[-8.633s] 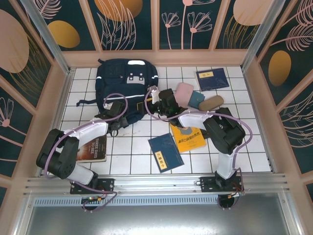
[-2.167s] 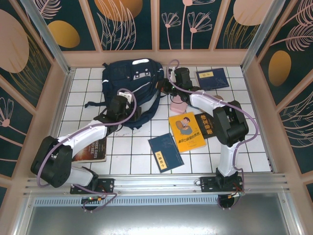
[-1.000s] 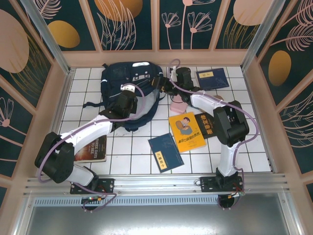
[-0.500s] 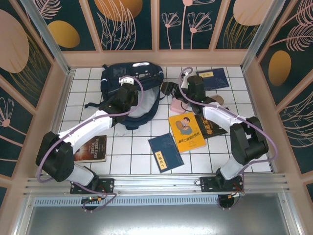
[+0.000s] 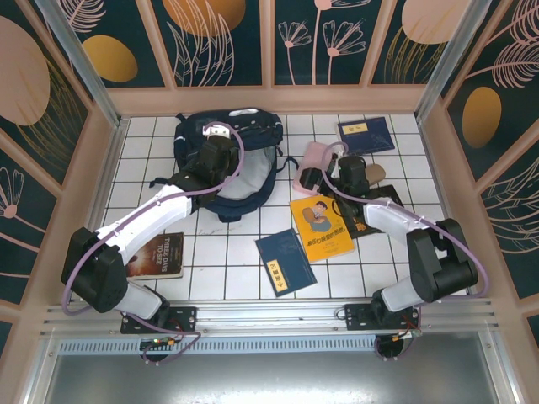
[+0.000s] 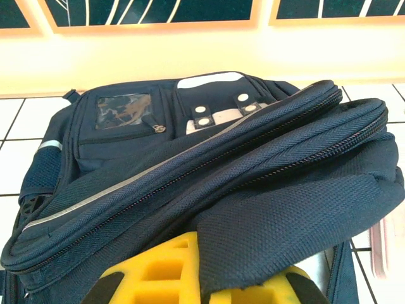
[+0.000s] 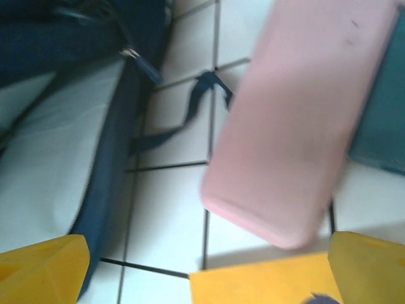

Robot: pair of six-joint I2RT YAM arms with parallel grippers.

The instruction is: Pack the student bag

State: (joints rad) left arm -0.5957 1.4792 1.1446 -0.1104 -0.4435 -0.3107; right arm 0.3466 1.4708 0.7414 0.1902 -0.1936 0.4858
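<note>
Now right gripper point(image 5: 313, 177) backed off student bag point(image 6: 221, 164) mouth, fingers point(image 7: 38, 269) spread, pink pouch point(image 7: 297, 126) just ahead of them; left gripper point(image 6: 199, 282) pinches flap point(image 6: 285, 234), holding mouth open for loading

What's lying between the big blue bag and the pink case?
In the right wrist view, white tiles and one thin dark strap trailing from the student bag lie between it and the pink case.
</note>
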